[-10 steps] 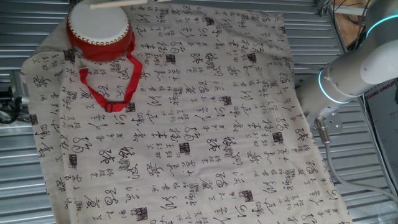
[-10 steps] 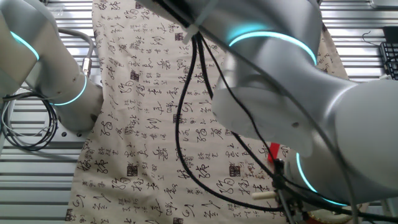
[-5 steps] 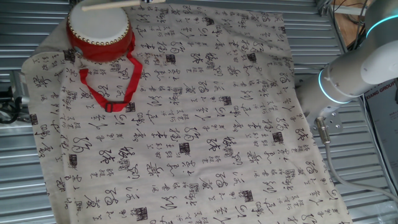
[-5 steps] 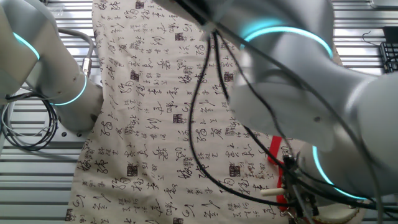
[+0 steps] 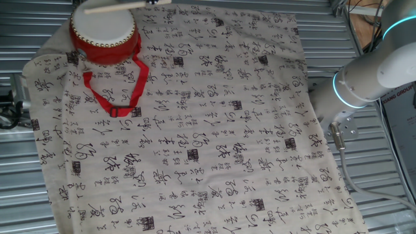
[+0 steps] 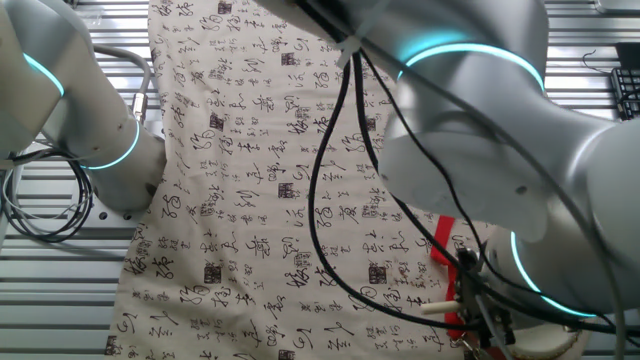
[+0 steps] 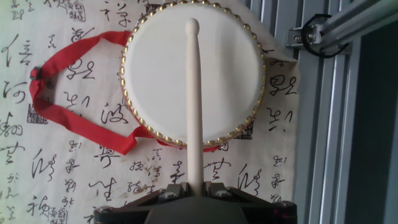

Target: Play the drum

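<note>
The drum has a red body and a cream skin head and stands at the far left corner of the cloth. Its red strap with a buckle lies loose on the cloth beside it. In the hand view the drum fills the upper middle, and a pale wooden stick runs from the gripper up over the skin, its tip near the far rim. The gripper is shut on the stick's lower end. In one fixed view the stick hangs just above the drum head. The arm hides most of the drum in the other fixed view.
A cloth printed with black calligraphy covers the table. Ribbed metal shows around it. The arm's base stands at the right edge. An aluminium frame rail lies right of the drum. Black cables hang off the arm.
The stick has shifted a little sideways above the drum head over the last second. In the other fixed view the arm has shifted to the right. Drum and strap lie as before.
</note>
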Controlling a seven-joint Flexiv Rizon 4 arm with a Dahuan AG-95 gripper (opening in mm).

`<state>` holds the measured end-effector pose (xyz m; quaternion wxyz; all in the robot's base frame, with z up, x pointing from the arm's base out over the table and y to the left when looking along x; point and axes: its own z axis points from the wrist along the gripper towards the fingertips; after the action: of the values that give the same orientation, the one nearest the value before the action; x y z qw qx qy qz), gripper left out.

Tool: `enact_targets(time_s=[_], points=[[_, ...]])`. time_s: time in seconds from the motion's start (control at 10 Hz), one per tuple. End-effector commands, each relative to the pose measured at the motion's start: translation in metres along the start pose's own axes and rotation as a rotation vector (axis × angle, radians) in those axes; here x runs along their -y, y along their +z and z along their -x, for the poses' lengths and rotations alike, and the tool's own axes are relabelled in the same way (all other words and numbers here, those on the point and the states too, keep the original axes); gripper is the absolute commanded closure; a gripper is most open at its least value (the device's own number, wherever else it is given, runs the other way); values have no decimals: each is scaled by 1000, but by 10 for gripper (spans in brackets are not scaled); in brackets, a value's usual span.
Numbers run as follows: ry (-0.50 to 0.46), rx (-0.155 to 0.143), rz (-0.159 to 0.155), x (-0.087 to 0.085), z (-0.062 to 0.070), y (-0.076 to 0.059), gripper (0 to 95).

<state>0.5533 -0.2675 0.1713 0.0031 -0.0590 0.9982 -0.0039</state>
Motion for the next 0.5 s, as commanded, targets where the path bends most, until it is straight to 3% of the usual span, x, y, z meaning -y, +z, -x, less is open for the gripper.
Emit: enact_targets(time_s=[0.1, 0.5], points=[[-2, -1, 3, 0, -5, 1, 950], [-9, 5, 6, 4, -20, 4, 950]])
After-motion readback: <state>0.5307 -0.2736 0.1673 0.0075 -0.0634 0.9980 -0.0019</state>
